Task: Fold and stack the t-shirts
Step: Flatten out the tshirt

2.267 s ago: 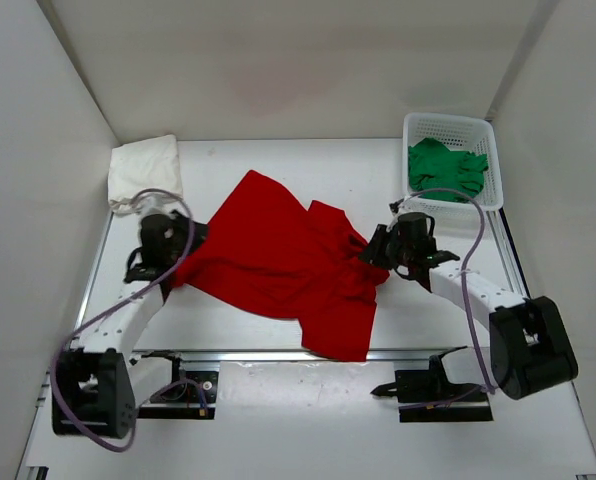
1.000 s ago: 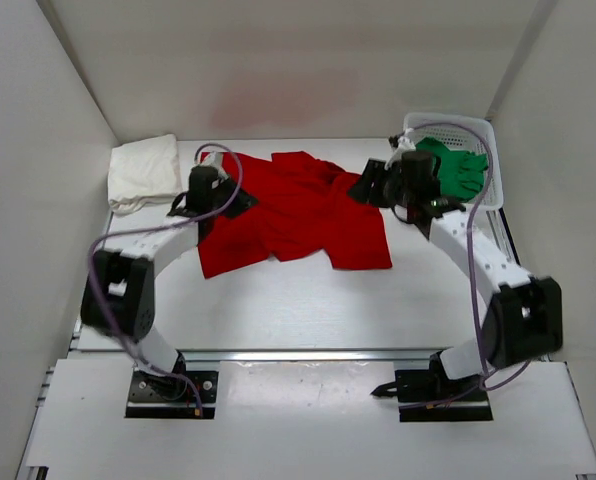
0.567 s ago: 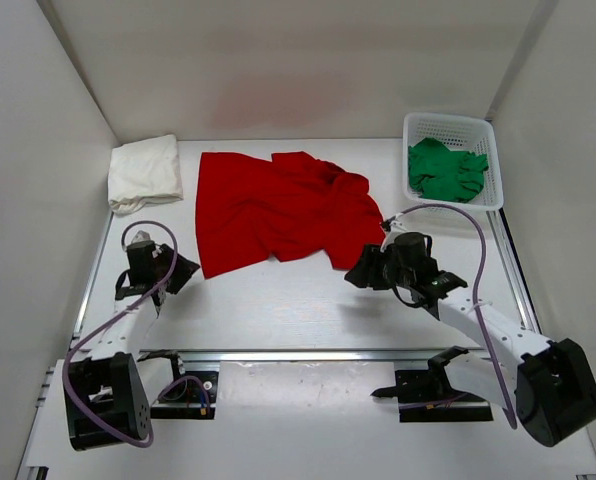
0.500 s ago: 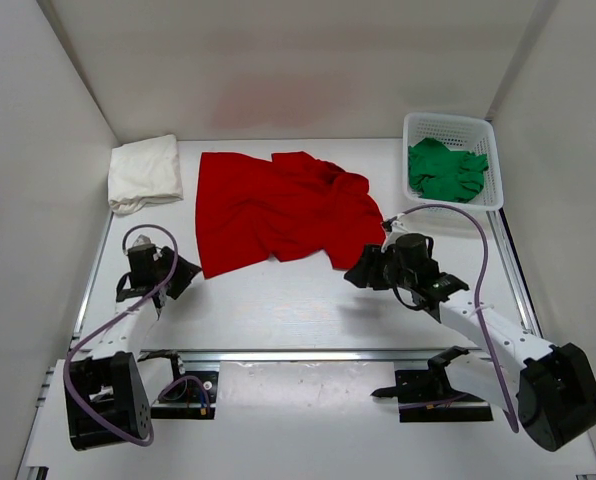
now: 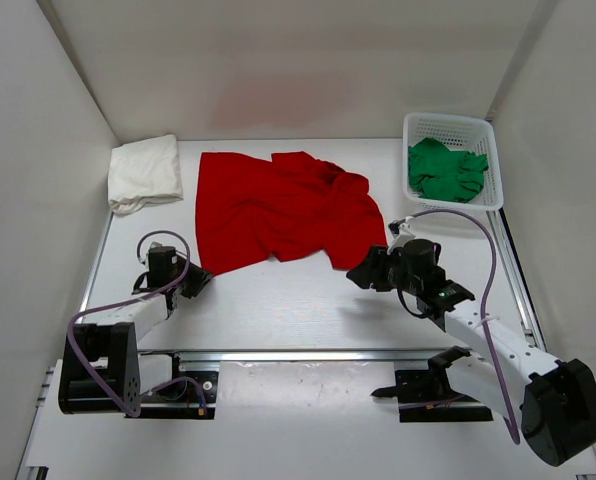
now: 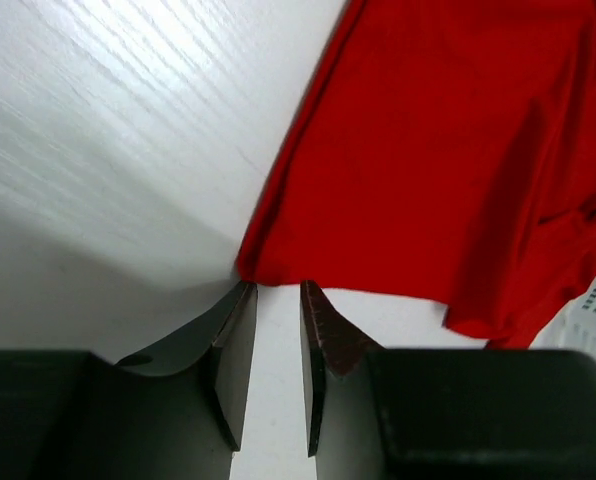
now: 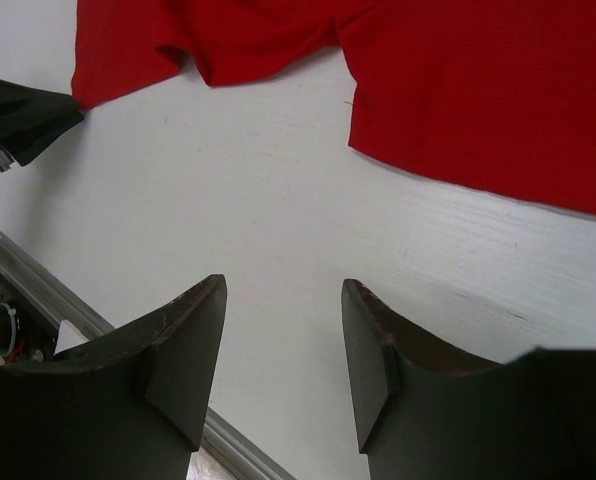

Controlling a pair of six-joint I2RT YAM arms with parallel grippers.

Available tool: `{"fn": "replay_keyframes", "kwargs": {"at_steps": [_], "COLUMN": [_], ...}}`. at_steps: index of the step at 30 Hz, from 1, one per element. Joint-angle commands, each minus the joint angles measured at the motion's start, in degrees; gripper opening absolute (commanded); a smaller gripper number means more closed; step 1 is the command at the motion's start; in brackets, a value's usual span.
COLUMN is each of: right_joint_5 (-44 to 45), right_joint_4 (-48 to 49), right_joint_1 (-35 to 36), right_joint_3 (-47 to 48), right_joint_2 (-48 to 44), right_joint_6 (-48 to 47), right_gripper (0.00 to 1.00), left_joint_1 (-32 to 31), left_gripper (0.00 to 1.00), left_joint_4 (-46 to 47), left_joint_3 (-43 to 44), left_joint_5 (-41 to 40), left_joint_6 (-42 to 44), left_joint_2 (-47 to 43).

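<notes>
Red t-shirt lies spread mid-table; both your grippers sit empty at its near edge.

At the far left corner the white t-shirt lies folded. Your left gripper is low over the table. Its fingers are drawn to a thin slit with nothing between them, and their tips sit just beside the red shirt's near-left corner. The red shirt is mostly flat and rumpled toward its right side. Your right gripper has its fingers wide apart and empty over bare table, just short of the near-right hem. At the far right, the green t-shirt sits crumpled inside the white mesh basket.
</notes>
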Motion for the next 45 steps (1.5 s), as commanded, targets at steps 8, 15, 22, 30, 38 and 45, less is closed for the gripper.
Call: {"fn": "replay_keyframes", "kwargs": {"at_steps": [8,15,22,30,38,45], "right_joint_5": [-2.44,-2.53,-1.66,10.62,19.52,21.11], "right_joint_4": [3.94,4.81,3.86,-5.54,-7.23,-4.33], "right_joint_1": [-2.25,-2.60,-3.83,-11.47,-11.92,-11.83], "right_joint_3": [-0.04,-0.03,-0.56,-0.47,2.86,6.11], "right_joint_2": [-0.12,1.11,0.76,3.12,12.70,23.07], "right_joint_6": [-0.64,-0.29,-0.20,-1.69,-3.62,-2.93], "right_gripper": [0.49,0.49,0.49,0.49,0.52,0.52], "left_joint_1": [0.04,-0.22,0.83,1.00,-5.23,-4.44], "left_gripper": [0.48,0.35,0.13,0.00,0.00,0.00], "left_joint_4": [1.73,1.90,3.93,1.12,-4.94,-6.53], "left_joint_3": [-0.88,0.08,-0.09,5.26,11.86,13.44], "left_joint_5": [-6.96,-8.46,-7.23,-8.19,-9.77,-7.05], "left_joint_6": [-3.42,-3.16,-2.11,5.01,13.62,15.47], "left_joint_2": [1.73,3.05,3.50,0.25,-6.00,-10.13]}}
